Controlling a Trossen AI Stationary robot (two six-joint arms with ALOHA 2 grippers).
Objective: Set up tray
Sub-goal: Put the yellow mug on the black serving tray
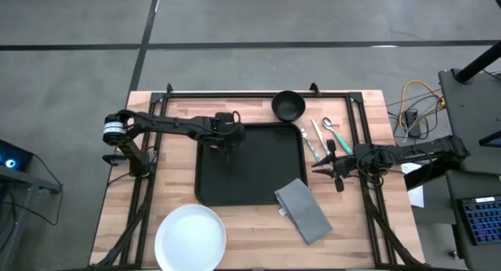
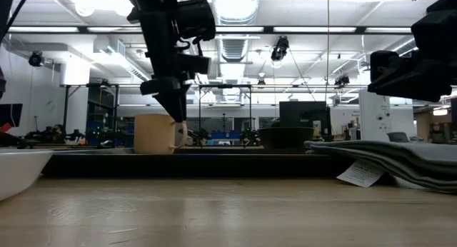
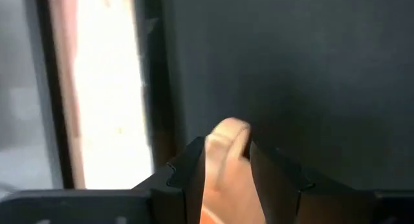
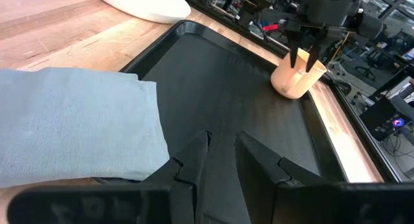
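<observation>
A wooden table (image 1: 258,232) fills your view from above, grey floor beyond it, and a workshop with ceiling lights shows behind in the low view. The tray (image 1: 258,173) lies flat at the table's middle, its long black surface mostly bare. Your left gripper (image 1: 226,142) hangs over the tray's far-left corner, its fingers (image 3: 187,169) at the handle of a tan cup (image 4: 295,78) that stands upright on the tray. In the low view the cup (image 2: 156,134) sits on the tray with the fingers reaching down at its right side. Your right gripper (image 1: 327,163) waits just off the tray's right edge, above the table, its fingers (image 4: 194,159) slightly apart and holding nothing. A grey napkin (image 1: 303,211) lies folded at the tray's near-right corner, partly over the rim. A white plate (image 1: 190,237) rests on the table near the tray's near-left corner, apart from it. A black bowl (image 1: 288,106) sits just beyond the tray's far edge. Cutlery (image 1: 321,138) lies on the table to the tray's right, beside your right gripper.
</observation>
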